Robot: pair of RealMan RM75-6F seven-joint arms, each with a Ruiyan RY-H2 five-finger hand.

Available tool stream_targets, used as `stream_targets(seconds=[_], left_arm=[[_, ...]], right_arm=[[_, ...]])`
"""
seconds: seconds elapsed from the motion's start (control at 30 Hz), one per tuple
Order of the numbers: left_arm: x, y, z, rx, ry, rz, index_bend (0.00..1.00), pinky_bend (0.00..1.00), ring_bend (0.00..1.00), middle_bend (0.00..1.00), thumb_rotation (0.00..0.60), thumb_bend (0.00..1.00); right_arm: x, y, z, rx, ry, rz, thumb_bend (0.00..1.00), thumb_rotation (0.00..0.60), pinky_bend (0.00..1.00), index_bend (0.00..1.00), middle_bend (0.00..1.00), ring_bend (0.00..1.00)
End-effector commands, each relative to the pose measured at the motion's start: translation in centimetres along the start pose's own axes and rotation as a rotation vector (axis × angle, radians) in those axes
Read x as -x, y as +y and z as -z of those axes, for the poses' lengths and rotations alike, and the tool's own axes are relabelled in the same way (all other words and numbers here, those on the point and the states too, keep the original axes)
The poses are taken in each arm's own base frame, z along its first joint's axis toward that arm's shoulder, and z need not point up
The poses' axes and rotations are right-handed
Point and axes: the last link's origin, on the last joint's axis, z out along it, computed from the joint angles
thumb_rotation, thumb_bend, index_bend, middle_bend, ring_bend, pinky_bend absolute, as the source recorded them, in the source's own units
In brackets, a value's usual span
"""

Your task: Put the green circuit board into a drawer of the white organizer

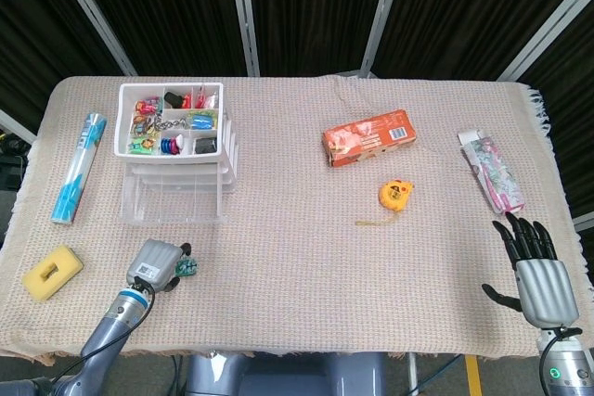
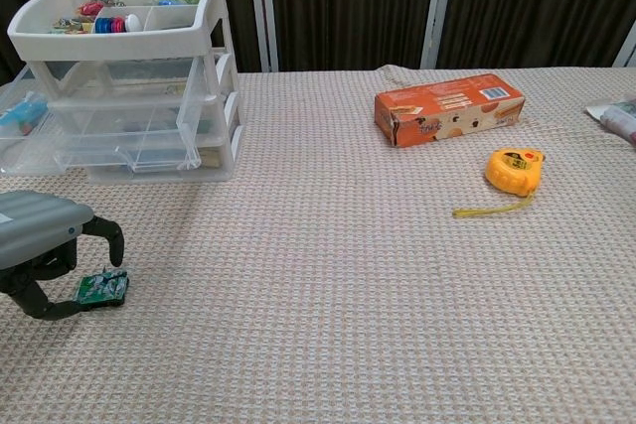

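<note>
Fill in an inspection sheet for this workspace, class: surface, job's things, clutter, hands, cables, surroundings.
Surface: woven beige cloth over the table.
Job's things: green circuit board lies flat near the front edge; white organizer behind it, top tray full of small items.
Clutter: orange box, yellow tape measure, yellow sponge, blue roll, pink packet.
Hands: left hand arched over the board, fingertips at its edges; right hand empty, fingers spread.
Cables: black cable along the left arm, others near the robot's base.
Surroundings: dark curtains, metal struts.

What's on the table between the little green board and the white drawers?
Nothing, only bare woven tablecloth lies between the green circuit board and the white organizer; the chest view shows it best.
</note>
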Motion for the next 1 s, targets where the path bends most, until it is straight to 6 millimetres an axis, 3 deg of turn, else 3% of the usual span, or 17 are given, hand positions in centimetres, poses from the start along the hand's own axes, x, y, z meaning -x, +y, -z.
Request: stream_targets(seconds=[0.03,0.17,0.4,0.73,1.0], left_arm=[[0.1,0.2,-0.1,0.003,-0.004,-0.003,0.39,0.72,0.83,0.97,0.6,0.31],[0.5,0.5,-0.2,0.007,-0.016,0.001,0.44,0.72,0.83,0.97,0.6,0.34],[0.3,0.8,0.0,0.02,-0.007,0.022,0.57,0.72,0.84,0.98,0.6,0.65],[-1.6,1.2,2.4,0.103,0.066,0.054,0.58,0.72,0.84,0.98,0.6,0.67],[-6.3,1.6,5.9,0.208,0.22,0.09,0.59,0.72,0.84,0.98,0.6,0.67]], right_arm=[[0.0,0.0,0.0,0.0,0.0,0.0,0.0,0.6,0.0,0.1,0.0,0.0],[0.0,0.0,0.0,0.0,-0.003,-0.001,0.0,0.6,0.0,0.1,0.0,0.0],[0.0,0.0,0.0,0.0,-0.002,-0.003,0.0,0.6,0.0,0.1,0.0,0.0],[0.0,0.1,0.0,0.008,-0.003,-0.007,0.0,0.6,0.0,0.1,0.0,0.0],[0.0,0.1,-0.1,0.008,-0.002,-0.006,0.0,0.6,0.0,0.1,0.0,0.0]])
